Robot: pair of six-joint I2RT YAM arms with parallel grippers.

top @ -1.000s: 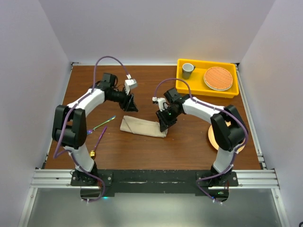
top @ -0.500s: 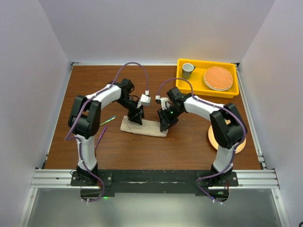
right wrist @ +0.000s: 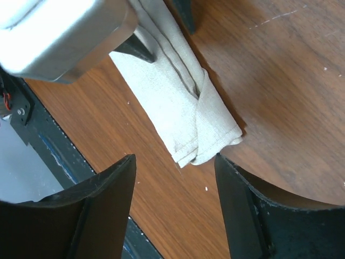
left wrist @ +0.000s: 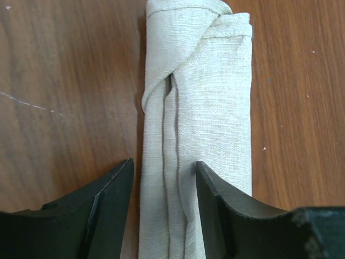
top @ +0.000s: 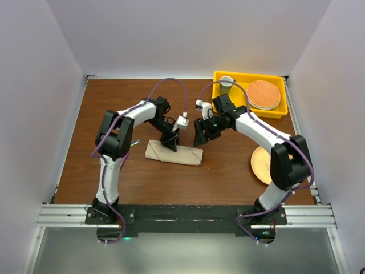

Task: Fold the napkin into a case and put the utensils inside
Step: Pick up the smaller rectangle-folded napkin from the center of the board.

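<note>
We see the case point(top: 183, 154) lying flat near the middle of the table point(top: 199, 182), its long side running left to right between the two arms. The left gripper point(left wrist: 163, 166) is down over its middle with jaws spread; one finger point(left wrist: 108, 205) is over bare wood just beside the cloth edge and the other point(left wrist: 223, 213) is over the cloth; the overlapped folds sit in the gap, not visibly pinched. The right gripper point(right wrist: 173, 159) hangs above the case's right end, jaws wide apart and holding nothing.

From the right wrist, the left arm's grey camera box point(right wrist: 62, 32) covers the far part of the case. The left arm lies across the fork point(top: 134, 142); only a short sliver shows, left of the case. At the far right corner stands a yellow tray point(top: 245, 111) with a cup point(top: 227, 81) and a round woven mat point(top: 263, 95); a peach plate point(top: 259, 165) lies near the right edge, partly behind the right arm; all are well apart from the case.

The case is coarse-weave beige cloth, a narrow rectangle; two flaps cross diagonally at its right end, leaving a slit along the middle. The table is dark brown wood grain with faint scratches; the fingers are matte black wedges.
</note>
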